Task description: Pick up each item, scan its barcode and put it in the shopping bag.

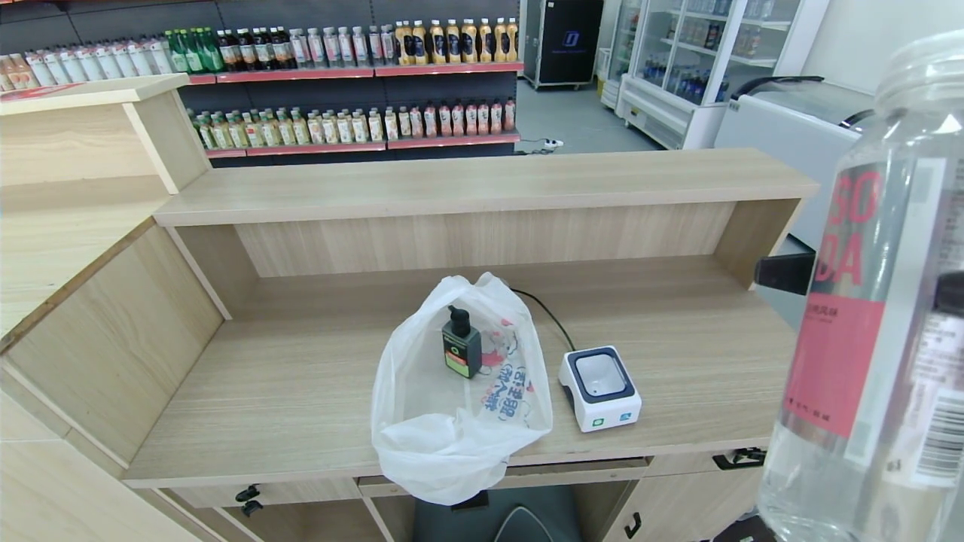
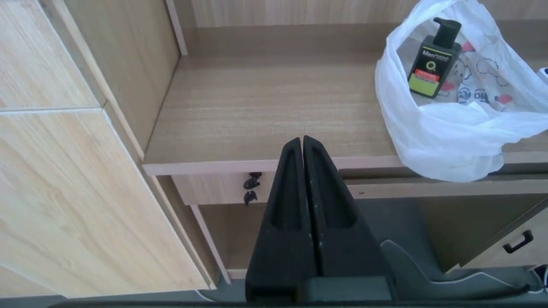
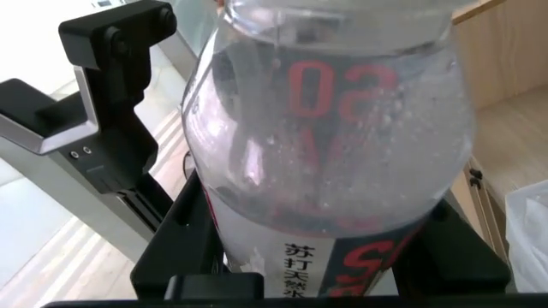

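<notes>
step: scan, i judge | right gripper (image 3: pixel 325 265) clamped on soda bottle (image 1: pixel 866 301), held up well apart from the scanner (image 1: pixel 600 385) | left gripper (image 2: pixel 303 150) pressed together, empty | next: turn barcode down to scanner, just beside shopping bag (image 1: pixel 452 436)

Head: you look forward and down onto the counter (image 1: pixel 301 391) — the bottle (image 1: pixel 866 339) looms close at your right.
Left wrist: you sight along the left hand (image 2: pixel 302 144) toward the counter's front edge.
Right wrist: you sit almost against the bottle.
Shared: head and left wrist both catch the shopping bag (image 1: pixel 459 391); head and right wrist, the bottle.
</notes>
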Motion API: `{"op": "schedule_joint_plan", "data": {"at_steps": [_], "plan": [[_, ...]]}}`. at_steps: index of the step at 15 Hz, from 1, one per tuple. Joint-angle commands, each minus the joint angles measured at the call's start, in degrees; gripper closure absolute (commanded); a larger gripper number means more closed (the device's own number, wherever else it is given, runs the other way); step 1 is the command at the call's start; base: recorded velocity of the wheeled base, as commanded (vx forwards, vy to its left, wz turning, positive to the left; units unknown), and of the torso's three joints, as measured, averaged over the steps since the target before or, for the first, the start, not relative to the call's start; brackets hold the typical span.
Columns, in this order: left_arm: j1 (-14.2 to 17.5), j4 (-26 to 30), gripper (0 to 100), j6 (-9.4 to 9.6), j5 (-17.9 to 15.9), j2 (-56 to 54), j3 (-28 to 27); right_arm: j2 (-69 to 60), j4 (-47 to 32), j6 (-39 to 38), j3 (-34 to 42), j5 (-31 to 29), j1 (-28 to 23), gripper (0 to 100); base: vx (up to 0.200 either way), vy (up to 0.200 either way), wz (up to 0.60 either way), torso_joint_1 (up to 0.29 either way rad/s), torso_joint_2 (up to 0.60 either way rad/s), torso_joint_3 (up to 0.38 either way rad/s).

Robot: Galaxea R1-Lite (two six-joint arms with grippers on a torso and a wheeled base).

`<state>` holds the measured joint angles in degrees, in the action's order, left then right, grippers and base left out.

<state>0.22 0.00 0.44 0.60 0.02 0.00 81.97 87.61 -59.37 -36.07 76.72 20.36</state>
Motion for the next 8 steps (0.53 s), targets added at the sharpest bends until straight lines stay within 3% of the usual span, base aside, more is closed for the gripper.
{"op": "schedule_joint_plan", "data": {"at_steps": [1,8], "plan": [[0.0,0.0,100,0.00,0.0,0.0,0.0,-0.5,-0.9,0.9,0.2,0.0,-0.1,100,0.000,0.000,0.00,0.000,0.00,0.000],[0.0,0.0,100,0.00,0.0,0.0,0.0,-1.2,-2.3,2.2,1.1,0.1,-0.1,100,0.000,0.000,0.00,0.000,0.00,0.000]]}}
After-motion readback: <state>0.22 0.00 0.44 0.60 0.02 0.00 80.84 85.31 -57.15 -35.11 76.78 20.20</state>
